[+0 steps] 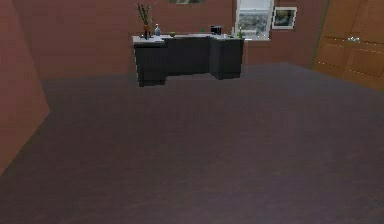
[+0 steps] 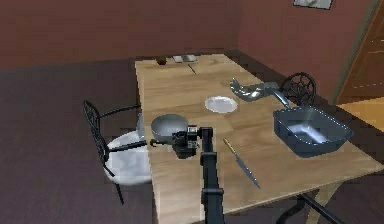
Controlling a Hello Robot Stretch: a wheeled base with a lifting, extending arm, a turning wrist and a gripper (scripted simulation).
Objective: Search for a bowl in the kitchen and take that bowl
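Dark flooring (image 1: 200, 150) runs back to reddish-brown walls (image 1: 90, 30) in the forward view. A dark counter (image 1: 185, 58) stands against the far wall, and a wooden door (image 1: 355, 50) is at that view's right. A window (image 1: 252, 18) and a small framed picture (image 1: 285, 16) hang above the counter. A thin plant (image 1: 145, 18) rises from the counter's left end.

In the arm side view a long wooden table (image 2: 190, 90) stretches away from the camera. A black metal chair (image 2: 115, 140) with a white seat stands just beside the tabletop's left edge. A second black chair (image 2: 298, 88) stands at the right edge. The dark arm (image 2: 210, 185) rises over the tabletop's near edge.

A deep, dark square pan (image 2: 310, 130) sits at the tabletop's right edge. A crumpled grey object (image 2: 252, 90) lies farther along that edge, and what it is cannot be told. A white plate (image 2: 221, 103) lies near the middle of the tabletop.

The bowl (image 2: 168, 125), grey and round, stands on the tabletop near the left edge, toward the near end. The gripper (image 2: 172, 142) is right at it. Whether the two touch cannot be told, nor how the fingers stand or whether they hold anything. A knife (image 2: 242, 163) lies near the tabletop's near edge, to the arm's right. A few small things (image 2: 180, 61) sit at the far edge, too small to name.
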